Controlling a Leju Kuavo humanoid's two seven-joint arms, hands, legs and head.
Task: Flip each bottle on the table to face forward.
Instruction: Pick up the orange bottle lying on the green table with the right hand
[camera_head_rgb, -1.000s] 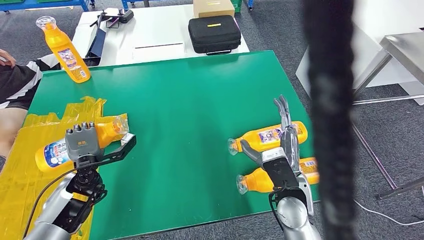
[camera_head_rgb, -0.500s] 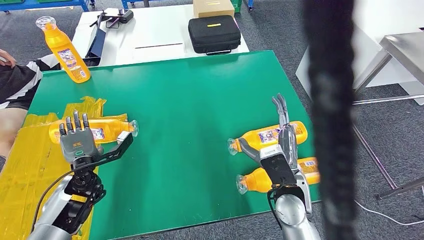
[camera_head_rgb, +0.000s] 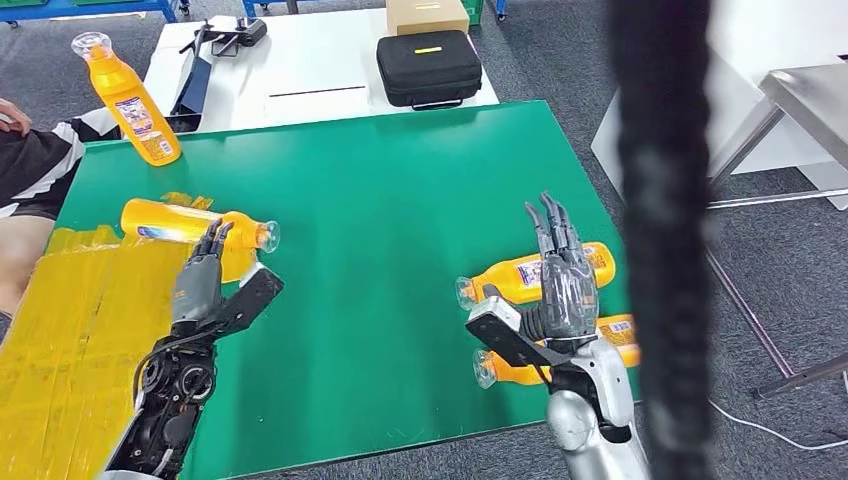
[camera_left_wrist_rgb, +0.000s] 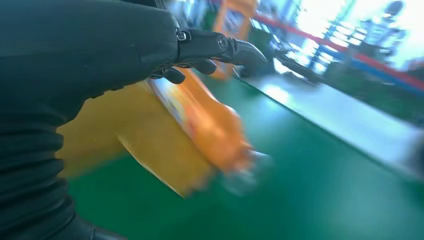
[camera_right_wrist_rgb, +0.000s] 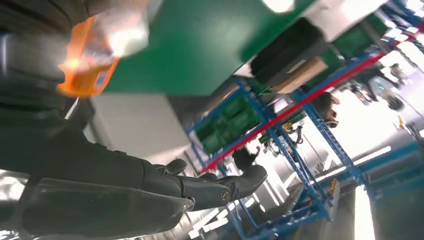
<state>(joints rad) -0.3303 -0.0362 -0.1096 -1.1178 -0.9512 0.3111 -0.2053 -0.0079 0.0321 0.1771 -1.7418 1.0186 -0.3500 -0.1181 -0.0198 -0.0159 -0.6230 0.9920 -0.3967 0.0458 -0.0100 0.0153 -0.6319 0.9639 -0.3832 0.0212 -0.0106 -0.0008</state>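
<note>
Left hand: my left hand (camera_head_rgb: 200, 285) is open, fingers stretched out and holding nothing; its fingertips (camera_head_rgb: 213, 236) overlap the near side of the bottle lying on the left, though I cannot tell if they touch it.
Left bottle: an orange bottle (camera_head_rgb: 180, 222) lies on its side, cap toward the middle of the bench, partly on the yellow sheet (camera_head_rgb: 70, 330). In my left wrist view it is a blurred orange shape (camera_left_wrist_rgb: 210, 127) just beyond my fingers.
Right hand: my right hand (camera_head_rgb: 556, 290) is open too, fingers straight and pointing away from me, gripping nothing, raised over the two bottles on the right.
Right bottles: the farther lying bottle (camera_head_rgb: 520, 272) and the nearer lying bottle (camera_head_rgb: 520, 362) both lie on their sides, caps toward the centre, one just behind the other near the right edge.
Standing bottle: one upright bottle (camera_head_rgb: 128, 100) stands at the far left corner.
Bench: green bench (camera_head_rgb: 380, 200).
Behind: a black case (camera_head_rgb: 428, 66) rests on a white table (camera_head_rgb: 310, 55).
Person: a striped sleeve (camera_head_rgb: 35, 160) at the left edge.
</note>
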